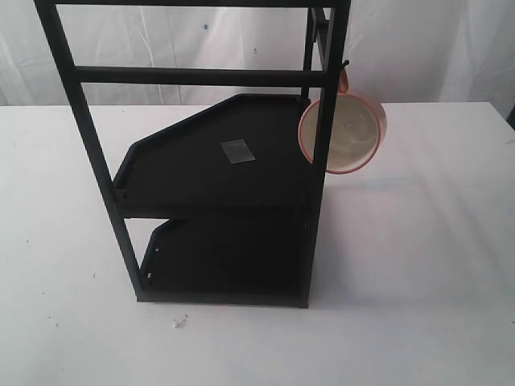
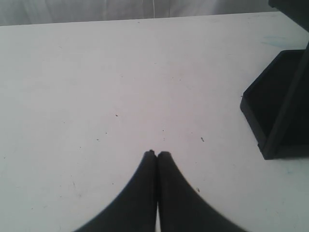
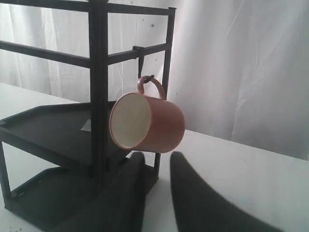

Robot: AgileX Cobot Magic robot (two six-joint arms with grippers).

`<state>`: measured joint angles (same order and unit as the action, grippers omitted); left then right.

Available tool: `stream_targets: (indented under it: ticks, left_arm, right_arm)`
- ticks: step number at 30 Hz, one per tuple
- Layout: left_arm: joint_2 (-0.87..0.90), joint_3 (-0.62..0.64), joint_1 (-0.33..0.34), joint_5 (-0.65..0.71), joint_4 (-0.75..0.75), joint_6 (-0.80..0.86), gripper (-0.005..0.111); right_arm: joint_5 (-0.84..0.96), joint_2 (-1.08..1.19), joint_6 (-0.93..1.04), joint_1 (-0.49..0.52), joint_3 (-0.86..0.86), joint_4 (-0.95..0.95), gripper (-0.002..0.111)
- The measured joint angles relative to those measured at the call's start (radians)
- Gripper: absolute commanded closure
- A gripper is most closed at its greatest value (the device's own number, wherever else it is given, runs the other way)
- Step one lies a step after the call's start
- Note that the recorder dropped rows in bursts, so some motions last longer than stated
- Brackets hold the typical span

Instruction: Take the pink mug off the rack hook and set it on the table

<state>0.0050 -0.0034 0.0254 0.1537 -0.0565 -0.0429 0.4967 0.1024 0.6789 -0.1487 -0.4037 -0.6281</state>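
Observation:
The pink mug (image 1: 348, 133) (image 3: 149, 122) hangs by its small loop handle on the rack hook (image 1: 344, 64) (image 3: 146, 78), a thin black peg on the upper post of the black rack (image 1: 217, 153) (image 3: 99, 96). Its cream inside faces outward. In the right wrist view my right gripper (image 3: 157, 154) is open, its two dark fingers just below the mug and not touching it. My left gripper (image 2: 157, 153) is shut and empty over the white table (image 2: 120, 87), left of a rack tray corner (image 2: 275, 106). Neither gripper shows in the exterior view.
The rack's upper tray carries a small grey tape square (image 1: 237, 150); a lower tray (image 1: 225, 257) sits beneath it. A small white scrap (image 1: 179, 322) lies on the table (image 1: 418, 265) by the rack's front. A white curtain (image 3: 241, 63) hangs behind.

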Motion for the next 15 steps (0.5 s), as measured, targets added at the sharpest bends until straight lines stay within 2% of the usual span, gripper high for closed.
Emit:
stream_targets:
  ticks: [2, 6, 15]
  left_arm:
    - [0.0, 0.0, 0.0, 0.0, 0.0, 0.0, 0.107]
    - [0.0, 0.0, 0.0, 0.0, 0.0, 0.0, 0.107]
    - [0.0, 0.0, 0.0, 0.0, 0.0, 0.0, 0.107]
  right_arm:
    - [-0.004, 0.021, 0.023, 0.0, -0.002, -0.018, 0.065]
    - [-0.02, 0.043, 0.041, 0.0, -0.002, -0.024, 0.055]
    - [-0.021, 0.096, 0.088, 0.0, -0.004, -0.024, 0.052]
